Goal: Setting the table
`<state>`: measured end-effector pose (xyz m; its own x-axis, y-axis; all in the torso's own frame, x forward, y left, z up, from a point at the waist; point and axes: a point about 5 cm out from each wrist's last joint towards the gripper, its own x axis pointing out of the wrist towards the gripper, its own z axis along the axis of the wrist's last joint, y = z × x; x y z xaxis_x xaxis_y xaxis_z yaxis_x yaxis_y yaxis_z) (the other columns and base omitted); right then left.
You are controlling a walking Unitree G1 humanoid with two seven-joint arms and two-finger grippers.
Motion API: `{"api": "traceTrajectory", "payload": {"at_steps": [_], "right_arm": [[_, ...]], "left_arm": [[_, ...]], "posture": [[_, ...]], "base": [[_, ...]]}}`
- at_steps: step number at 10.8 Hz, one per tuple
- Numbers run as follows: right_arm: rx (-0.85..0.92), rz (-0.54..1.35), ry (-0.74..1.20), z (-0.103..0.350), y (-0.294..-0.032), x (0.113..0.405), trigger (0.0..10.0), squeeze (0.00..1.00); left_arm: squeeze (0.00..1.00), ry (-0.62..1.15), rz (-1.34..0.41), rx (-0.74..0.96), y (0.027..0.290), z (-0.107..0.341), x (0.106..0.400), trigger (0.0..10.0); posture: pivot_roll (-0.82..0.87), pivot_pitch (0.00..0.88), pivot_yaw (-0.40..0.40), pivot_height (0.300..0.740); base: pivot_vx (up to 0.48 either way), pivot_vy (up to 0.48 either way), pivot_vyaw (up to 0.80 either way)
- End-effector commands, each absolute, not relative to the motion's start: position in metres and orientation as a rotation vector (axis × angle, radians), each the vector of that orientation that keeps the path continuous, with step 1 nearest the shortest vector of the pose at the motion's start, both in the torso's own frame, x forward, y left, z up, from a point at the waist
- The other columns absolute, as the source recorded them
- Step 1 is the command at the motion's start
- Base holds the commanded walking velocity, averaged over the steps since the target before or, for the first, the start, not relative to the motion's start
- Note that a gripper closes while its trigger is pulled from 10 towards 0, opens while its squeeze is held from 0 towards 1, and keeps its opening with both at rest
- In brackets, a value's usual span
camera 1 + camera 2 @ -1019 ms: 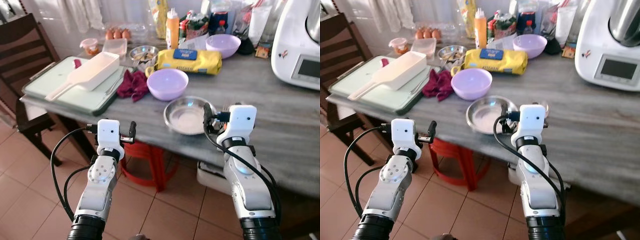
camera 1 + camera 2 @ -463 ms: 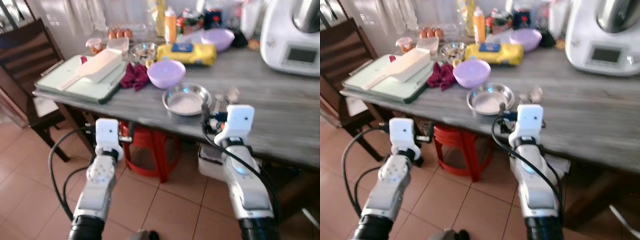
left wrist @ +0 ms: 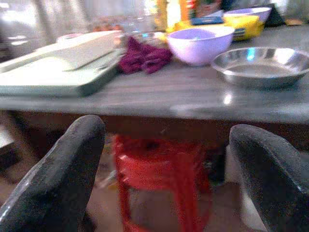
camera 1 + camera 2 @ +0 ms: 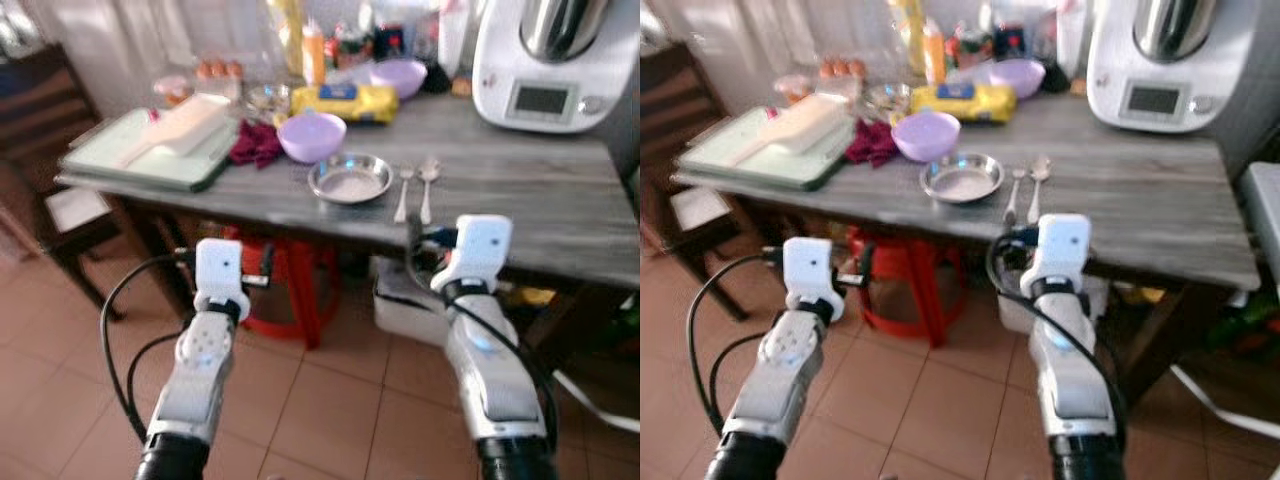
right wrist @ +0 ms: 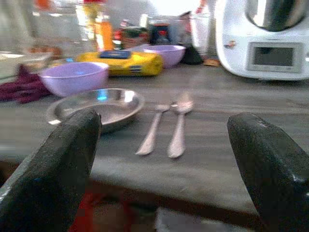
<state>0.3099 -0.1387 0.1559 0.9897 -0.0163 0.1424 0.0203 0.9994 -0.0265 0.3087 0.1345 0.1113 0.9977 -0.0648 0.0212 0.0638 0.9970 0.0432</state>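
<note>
A steel plate (image 4: pixel 350 178) lies on the grey table (image 4: pixel 520 200), just in front of a purple bowl (image 4: pixel 312 135). A fork (image 4: pixel 402 193) and a spoon (image 4: pixel 427 187) lie side by side to the right of the plate, also clear in the right wrist view as fork (image 5: pixel 152 133) and spoon (image 5: pixel 178 128). My right gripper (image 4: pixel 420 240) hangs open short of the table's front edge, nothing between its fingers (image 5: pixel 53 164). The left gripper (image 4: pixel 258 272) is open too, a little higher than the tabletop and facing a red stool (image 3: pixel 159 169).
A green tray (image 4: pixel 120 160) with a white scoop and a maroon cloth (image 4: pixel 257 143) sit at the table's left. A yellow pack (image 4: pixel 345 100), bottles and a white appliance (image 4: pixel 545 65) line the back. A dark chair (image 4: pixel 40 110) stands at left. A white box (image 4: pixel 405 300) is under the table.
The whole view has pulled back from the table, so the camera moved. Both grippers are now over the floor, short of the edge. The fork and spoon show beside the plate.
</note>
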Motion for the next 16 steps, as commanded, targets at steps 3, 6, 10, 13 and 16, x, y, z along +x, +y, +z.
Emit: {"api": "traceTrajectory", "payload": {"at_steps": [3, 6, 10, 13, 16], "right_arm": [[-0.03, -0.031, -0.154, 0.158, -0.14, 0.309, 10.0, 0.0], [-0.013, -0.036, -0.134, 0.156, -0.14, 0.308, 10.0, 0.0], [-0.067, -0.032, -0.116, 0.149, -0.139, 0.309, 10.0, 0.0], [-0.04, -0.014, -0.115, 0.149, -0.135, 0.307, 10.0, 0.0], [-0.053, 0.007, -0.115, 0.15, -0.134, 0.307, 10.0, 0.0]], "left_arm": [[0.0, -0.015, -0.061, 0.054, 0.136, 0.112, 0.307, 10.0], [0.0, -0.005, -0.075, 0.055, 0.133, 0.11, 0.305, 10.0], [0.0, -0.009, -0.094, 0.055, 0.131, 0.111, 0.304, 10.0], [0.0, -0.024, -0.155, 0.029, 0.127, 0.111, 0.303, 10.0], [0.0, -0.047, -0.217, 0.012, 0.122, 0.114, 0.3, 10.0]], "posture": [[0.0, 0.082, 0.109, 0.74], [0.0, 0.093, 0.11, 0.74], [0.0, 0.099, 0.11, 0.74], [0.0, 0.106, 0.11, 0.74], [0.0, 0.115, 0.109, 0.74]], "base": [[-0.269, 0.0, 0.0], [-0.254, 0.0, 0.0], [-0.127, 0.0, 0.0], [0.0, 0.0, 0.0], [0.0, 0.0, 0.0]]}}
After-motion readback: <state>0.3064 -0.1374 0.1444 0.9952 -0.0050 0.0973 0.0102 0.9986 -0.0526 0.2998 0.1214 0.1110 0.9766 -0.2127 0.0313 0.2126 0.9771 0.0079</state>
